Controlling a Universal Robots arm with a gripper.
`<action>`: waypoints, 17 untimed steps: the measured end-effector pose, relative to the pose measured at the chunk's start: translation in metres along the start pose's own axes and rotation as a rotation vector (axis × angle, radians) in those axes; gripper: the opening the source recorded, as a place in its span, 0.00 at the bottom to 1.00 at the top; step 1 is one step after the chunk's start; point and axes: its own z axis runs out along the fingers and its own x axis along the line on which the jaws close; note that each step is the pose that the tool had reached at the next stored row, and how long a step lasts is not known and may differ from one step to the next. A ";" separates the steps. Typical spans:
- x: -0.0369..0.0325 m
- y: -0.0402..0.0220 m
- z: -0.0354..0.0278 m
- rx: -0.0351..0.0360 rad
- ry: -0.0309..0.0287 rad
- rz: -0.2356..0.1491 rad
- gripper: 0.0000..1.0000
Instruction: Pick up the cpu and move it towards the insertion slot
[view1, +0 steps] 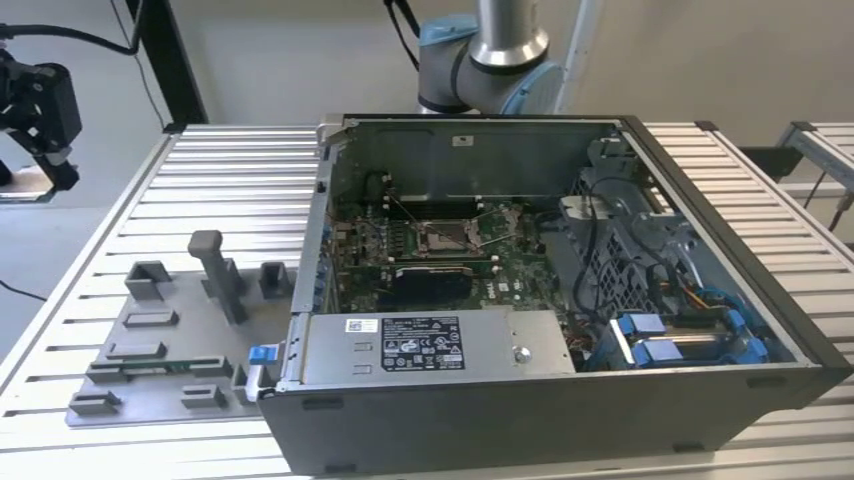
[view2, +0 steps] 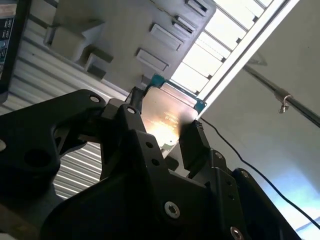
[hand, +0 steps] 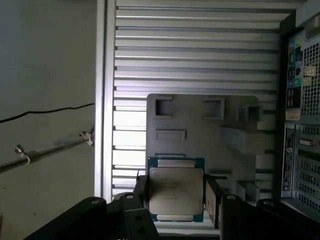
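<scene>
Broadly, a ribbed metal table (view1: 227, 190) carries an open computer case (view1: 747, 300) lying on its side, with the arm (view1: 487, 50) rising behind the case's far wall. On the table at the exterior view's left of the case sits a grey fixture tray (view1: 147, 350) with several raised blocks.

Inside the case, on the green board, the insertion slot (view1: 447, 236) shows as a square silver frame with a dark centre, just above a black rectangular panel (view1: 427, 286).

The black gripper (view1: 47, 140) hangs at the exterior view's far left edge, beyond the side of the table and well apart from the slot.

In the first wrist view the cpu (hand: 176, 190) sits squarely between the two dark fingers (hand: 214, 197), its silvery top face toward the camera, with the grey tray seen beyond it. One finger presses each of two opposite edges, so the fingers are closed tight on the chip.

In the second wrist view its tan-gold underside (view2: 167, 117) shows between the same fingers (view2: 194, 142), clear of the tray.
</scene>
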 end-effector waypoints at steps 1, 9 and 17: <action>-0.0025 -0.0001 0.0001 -0.0001 -0.0002 0.000 0.00; -0.0387 -0.0003 0.0000 0.0000 -0.0001 0.000 0.00; -0.0667 -0.0004 0.0000 -0.0001 -0.0001 0.000 0.00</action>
